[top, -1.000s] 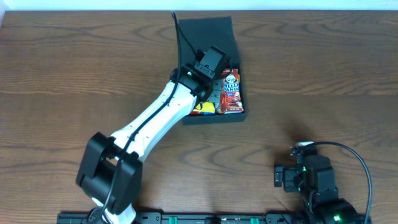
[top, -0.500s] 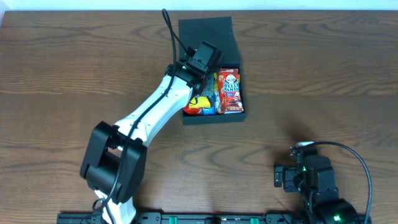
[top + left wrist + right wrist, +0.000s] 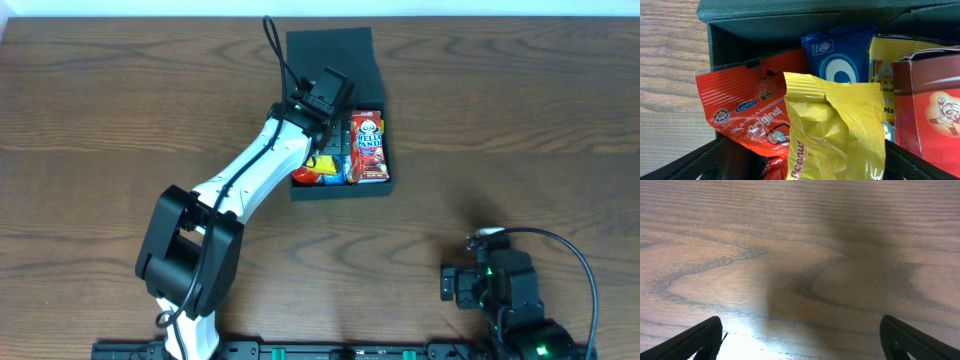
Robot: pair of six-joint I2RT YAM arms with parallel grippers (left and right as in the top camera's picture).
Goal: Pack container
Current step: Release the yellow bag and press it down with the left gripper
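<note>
Your left claw [image 3: 330, 100] now stands apart over the container [image 3: 340, 190], yellow packet [image 3: 835, 130] released inside. Your right claw [image 3: 450, 285] remains apart.

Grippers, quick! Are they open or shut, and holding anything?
Left gripper: open, holding nothing, over the container.
Right gripper: open, holding nothing, over the table.

Quick count: one box [image 3: 340, 191] on one wooden table [image 3: 100, 120]. Inside the box I get five snacks total, four soft packets plus one cardboard carton. The packets break down as one red packet [image 3: 747, 112], one blue packet [image 3: 837, 62] and two yellow ones: a crinkly yellow packet [image 3: 832, 130] in front and a half-hidden yellow packet [image 3: 882, 75] behind it. The carton [image 3: 930, 110] is the only one, red-brown with a cartoon panda. Robot arms: two, the left arm [image 3: 250, 175] and the right arm [image 3: 500, 285].
</note>
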